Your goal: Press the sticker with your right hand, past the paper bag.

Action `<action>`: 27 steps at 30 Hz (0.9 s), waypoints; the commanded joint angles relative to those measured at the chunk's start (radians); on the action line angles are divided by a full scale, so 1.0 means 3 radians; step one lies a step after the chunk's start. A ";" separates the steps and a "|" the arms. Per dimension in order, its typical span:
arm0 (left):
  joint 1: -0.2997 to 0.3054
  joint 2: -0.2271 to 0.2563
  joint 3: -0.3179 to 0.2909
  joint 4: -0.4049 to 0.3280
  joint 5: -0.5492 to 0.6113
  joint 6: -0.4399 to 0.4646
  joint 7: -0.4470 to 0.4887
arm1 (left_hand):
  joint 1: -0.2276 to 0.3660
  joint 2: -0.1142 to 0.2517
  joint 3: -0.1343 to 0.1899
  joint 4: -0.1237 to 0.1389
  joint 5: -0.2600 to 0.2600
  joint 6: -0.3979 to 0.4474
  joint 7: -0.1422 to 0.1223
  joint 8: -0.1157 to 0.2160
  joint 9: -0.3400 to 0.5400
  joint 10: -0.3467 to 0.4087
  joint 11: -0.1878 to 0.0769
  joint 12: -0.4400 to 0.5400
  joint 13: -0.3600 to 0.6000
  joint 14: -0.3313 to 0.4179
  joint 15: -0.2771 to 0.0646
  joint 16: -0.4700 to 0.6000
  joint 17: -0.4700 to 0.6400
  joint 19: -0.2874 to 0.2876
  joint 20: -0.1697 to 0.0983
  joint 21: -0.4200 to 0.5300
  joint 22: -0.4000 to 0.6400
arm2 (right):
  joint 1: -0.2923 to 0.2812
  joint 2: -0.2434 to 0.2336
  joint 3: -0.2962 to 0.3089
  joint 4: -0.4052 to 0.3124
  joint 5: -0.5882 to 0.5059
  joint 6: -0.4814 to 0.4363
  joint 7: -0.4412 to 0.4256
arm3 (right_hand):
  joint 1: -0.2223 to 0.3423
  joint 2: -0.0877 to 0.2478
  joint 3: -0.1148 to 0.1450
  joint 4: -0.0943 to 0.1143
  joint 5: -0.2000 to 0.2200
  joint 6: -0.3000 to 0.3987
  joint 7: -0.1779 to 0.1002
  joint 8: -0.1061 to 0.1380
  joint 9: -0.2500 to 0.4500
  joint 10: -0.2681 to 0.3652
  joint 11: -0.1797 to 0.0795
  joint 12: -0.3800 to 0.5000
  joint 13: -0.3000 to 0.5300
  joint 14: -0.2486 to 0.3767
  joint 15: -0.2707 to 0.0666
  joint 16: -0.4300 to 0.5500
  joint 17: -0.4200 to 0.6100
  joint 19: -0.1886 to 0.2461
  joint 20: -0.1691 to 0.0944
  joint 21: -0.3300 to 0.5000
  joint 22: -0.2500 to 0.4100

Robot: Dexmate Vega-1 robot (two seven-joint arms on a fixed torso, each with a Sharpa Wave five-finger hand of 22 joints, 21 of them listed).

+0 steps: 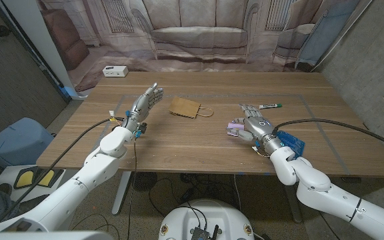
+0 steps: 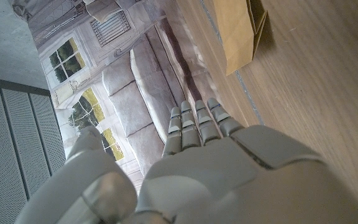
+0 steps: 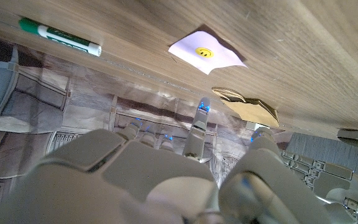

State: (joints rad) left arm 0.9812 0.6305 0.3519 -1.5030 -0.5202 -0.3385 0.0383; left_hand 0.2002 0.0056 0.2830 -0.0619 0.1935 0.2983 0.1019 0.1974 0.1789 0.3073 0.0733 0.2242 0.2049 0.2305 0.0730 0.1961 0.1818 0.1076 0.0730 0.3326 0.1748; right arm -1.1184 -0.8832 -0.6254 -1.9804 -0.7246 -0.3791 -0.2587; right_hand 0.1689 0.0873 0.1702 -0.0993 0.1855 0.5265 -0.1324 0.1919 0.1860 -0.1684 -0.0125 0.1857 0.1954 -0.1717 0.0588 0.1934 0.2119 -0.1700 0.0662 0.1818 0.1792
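You are working in a lab test bay: a wooden table (image 1: 199,143) faces a printed living-room backdrop (image 1: 199,33) at twelve o'clock, grey panel walls (image 1: 372,60) at three, cables (image 1: 172,190) underneath.

One paper bag (image 1: 185,107), one sticker (image 3: 204,51), one marker (image 1: 270,105)

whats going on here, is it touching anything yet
Not clearly. The right hand is over the wooden table near a white slip with a smiley sticker, its fingers apart and holding nothing. The paper bag lies beyond it, the green marker nearby. The left hand waits open beside the bag.
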 commanded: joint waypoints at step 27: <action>-0.0061 -0.0022 0.0025 0.0089 -0.0010 0.0019 -0.0028 | 0.0005 0.0033 -0.0001 -0.0031 -0.0007 0.0027 0.0003 -0.0015 0.0010 0.0008 0.0004 -0.0009 0.0000 0.0015 0.0017 -0.0008 0.0004 0.0036 -0.0007 -0.0041 0.0006 | 0.0129 0.0060 -0.0149 0.0138 0.0087 -0.0151 0.0100 | -0.0024 0.0022 0.0033 -0.0013 0.0017 0.0162 0.0040 0.0063 0.0013 -0.0020 -0.0021 0.0049 0.0009 -0.0653 -0.0013 0.0042 0.0002 -0.0436 -0.0003 0.0046 0.0010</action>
State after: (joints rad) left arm 0.9656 0.6247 0.3587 -1.4839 -0.5199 -0.3301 0.0335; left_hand 0.2003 0.0055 0.2787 -0.0662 0.1935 0.2982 0.1018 0.1974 0.1789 0.3073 0.0732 0.2243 0.2049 0.2305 0.0730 0.1961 0.1818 0.1111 0.0695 0.3213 0.1746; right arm -1.0859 -0.8698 -0.6612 -1.9435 -0.7056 -0.4083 -0.2359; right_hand 0.1688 0.0872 0.1743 -0.1035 0.1855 0.5646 -0.1235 0.2037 0.1887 -0.1682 -0.0125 0.1933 0.1955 -0.1717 0.0589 0.2011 0.2090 -0.1699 0.0662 0.1895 0.1791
